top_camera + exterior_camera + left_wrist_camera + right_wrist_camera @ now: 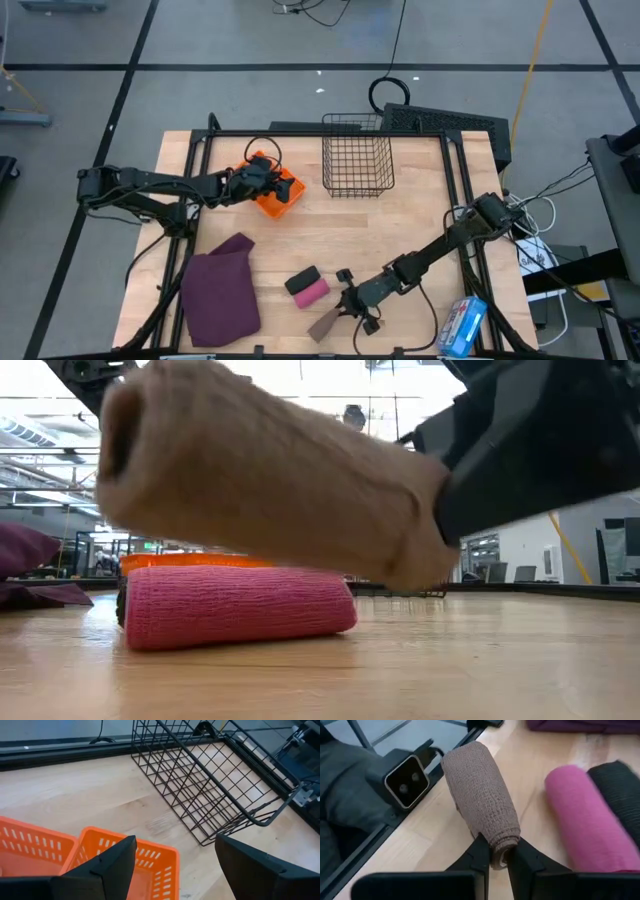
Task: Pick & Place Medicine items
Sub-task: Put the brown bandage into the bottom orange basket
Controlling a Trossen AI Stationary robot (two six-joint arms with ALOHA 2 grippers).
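Observation:
No small white bottles show in any view. My right gripper (352, 308) is near the table's front edge, shut on a tan bandage roll (480, 795), which also shows in the high view (325, 325). A pink roll (312, 291) and a black roll (300, 277) lie side by side on the table just beyond it. My left gripper (262, 178) is open and empty, above the orange tray (280, 195) at the table's far left. In the left wrist view its fingers (175, 842) stand over the tray's wall (150, 857). My right gripper pinches the tan roll's far right end (501, 847) between its two fingers. The fingers come slanting from the table's right and far side, and the roll sticks out past their tips toward the near left. In the low view the roll (270, 470) is lifted clear, above the pink roll (235, 605).
A black wire basket (357, 152) stands at the far middle. A maroon cloth (220, 290) lies at the near left, and a blue-and-white packet (463, 325) at the near right. The low camera (405, 777) sits at the front edge close to the tan roll.

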